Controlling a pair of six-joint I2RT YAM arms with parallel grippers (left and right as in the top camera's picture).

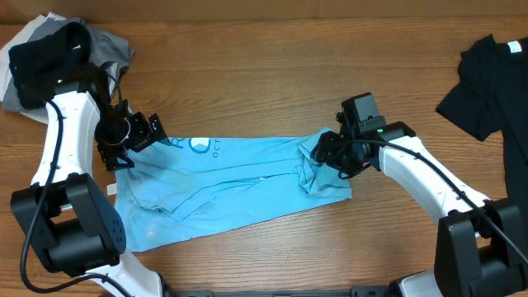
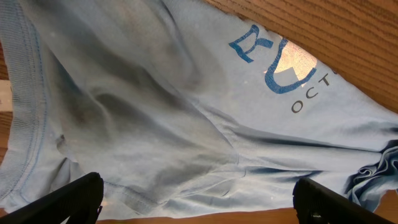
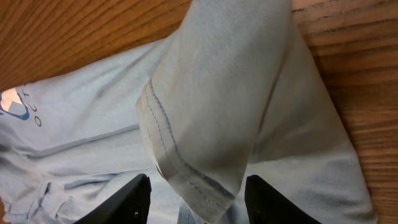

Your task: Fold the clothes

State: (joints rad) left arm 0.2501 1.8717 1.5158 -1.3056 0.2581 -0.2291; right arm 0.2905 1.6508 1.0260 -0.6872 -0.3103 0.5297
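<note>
Brown wood-grain counter (image 1: 264,49) is seen under everything in all three views. At the right hand (image 3: 198,202), a raised fold of the light blue T-shirt (image 1: 231,186) is not yet clamped: the cloth is between the two dark fingers (image 3: 134,199), which are still part open. A stitched hem (image 3: 180,162) is shown running down the front of that fold. From above, this end of the shirt is seen bunched and drawn up around the hand, while the cloth next to it is left flat on the counter.

The left hand (image 2: 199,202) is held wide apart, with its fingers (image 2: 68,199) spread to either side of its view and nothing between them. It is positioned over the far left corner of the shirt; whether the cloth is touched there cannot be told. A ribbed edge (image 2: 22,124) is seen along the left of that view.

Outward from the hands, the shirt is laid lengthwise between the two arms, wrinkled, with several long creases running along it. Blue lettering (image 2: 273,62) is printed near its far edge, close to the left hand.

A black garment (image 1: 495,82) is spread at the right edge of the counter, well apart from the blue shirt. Grey and white garments (image 1: 115,45) are heaped at the far left corner, partly hidden by the left arm (image 1: 62,140).
</note>
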